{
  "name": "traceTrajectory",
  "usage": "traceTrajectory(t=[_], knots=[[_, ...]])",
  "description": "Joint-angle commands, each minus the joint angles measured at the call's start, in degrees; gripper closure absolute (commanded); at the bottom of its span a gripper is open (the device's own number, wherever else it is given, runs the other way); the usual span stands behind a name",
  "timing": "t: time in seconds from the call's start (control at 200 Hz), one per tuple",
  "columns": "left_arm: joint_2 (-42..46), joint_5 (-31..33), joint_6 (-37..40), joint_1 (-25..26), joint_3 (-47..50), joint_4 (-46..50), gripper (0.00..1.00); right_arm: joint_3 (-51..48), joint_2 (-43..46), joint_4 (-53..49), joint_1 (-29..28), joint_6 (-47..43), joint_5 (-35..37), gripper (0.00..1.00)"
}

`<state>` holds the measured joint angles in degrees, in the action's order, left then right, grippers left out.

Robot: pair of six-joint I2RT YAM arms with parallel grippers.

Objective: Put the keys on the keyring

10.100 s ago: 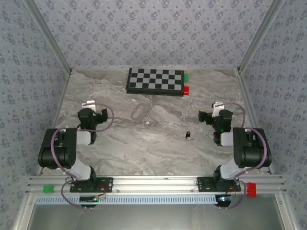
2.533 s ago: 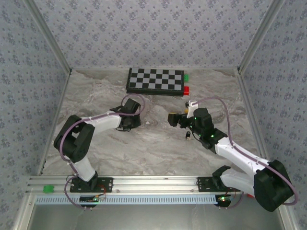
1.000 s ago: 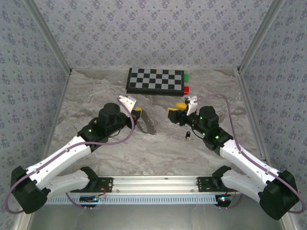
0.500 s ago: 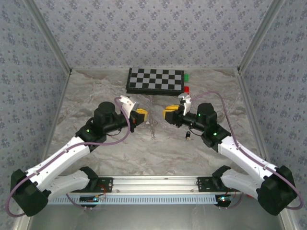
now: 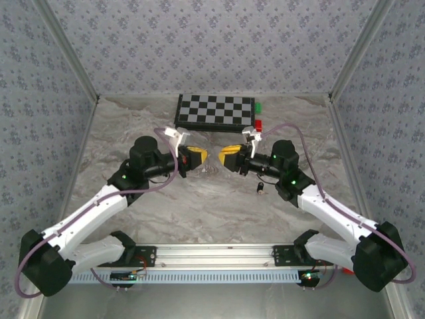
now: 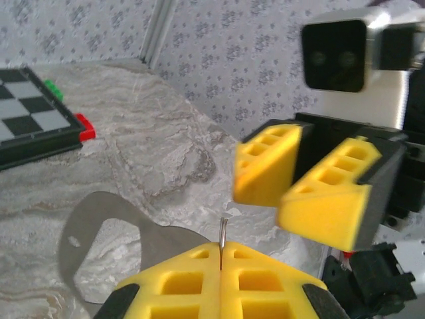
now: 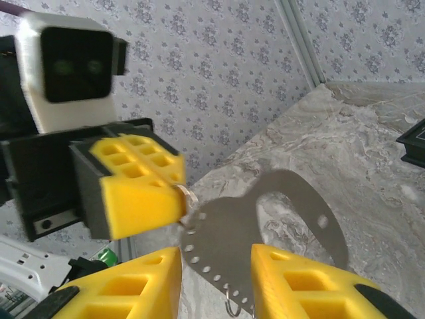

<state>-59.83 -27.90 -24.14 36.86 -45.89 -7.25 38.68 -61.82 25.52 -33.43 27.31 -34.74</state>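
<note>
My left gripper (image 5: 202, 158) is shut on the keyring (image 5: 210, 159), above the middle of the marble table. In the left wrist view a thin metal edge of the keyring (image 6: 222, 234) sticks up from the closed yellow pads (image 6: 179, 282). My right gripper (image 5: 224, 155) faces it tip to tip, a short gap away, jaws apart and empty. In the right wrist view a silvery bit of the keyring (image 7: 188, 197) pokes from the left pad tip, and a flat grey loop shape with small holes spreads behind my right fingers (image 7: 299, 279). The key (image 5: 260, 189), black-headed, lies on the table under my right arm.
A chessboard (image 5: 215, 111) lies at the back, with a green block (image 5: 257, 106) and a red block (image 5: 258, 124) at its right end. Patterned walls close in three sides. An aluminium rail (image 5: 212, 252) runs along the near edge. A grey loop-shaped part of the keyring hangs above the marble.
Both grippers have closed in on each other above the table's middle, the left one carrying the keyring to the right. The right jaws have narrowed. The key has stayed put.
</note>
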Motion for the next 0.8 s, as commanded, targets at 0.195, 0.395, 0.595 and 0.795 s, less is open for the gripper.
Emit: traceTrajectory(t=[0.195,0.395,0.595,0.795], knots=[[-0.3,-0.1,-13.8,-1.0,-4.9,-1.5,1.00,0.0,1.8,1.1,-0.1,0.7,1.8,0.67],[0.2,0.1,-16.7,-1.1,-5.4,-0.6,1.00,-0.5,2.0,1.3,-0.1,0.9,3.0,0.67],[0.3,-0.6,-18.0,-1.2,-5.8,-0.1,1.00,-0.2,1.4,2.2,-0.1,1.9,2.9,0.67],[0.8,-0.9,-16.7,-1.1,-4.6,-0.8,1.00,0.4,1.2,2.9,0.2,3.2,2.1,0.68]])
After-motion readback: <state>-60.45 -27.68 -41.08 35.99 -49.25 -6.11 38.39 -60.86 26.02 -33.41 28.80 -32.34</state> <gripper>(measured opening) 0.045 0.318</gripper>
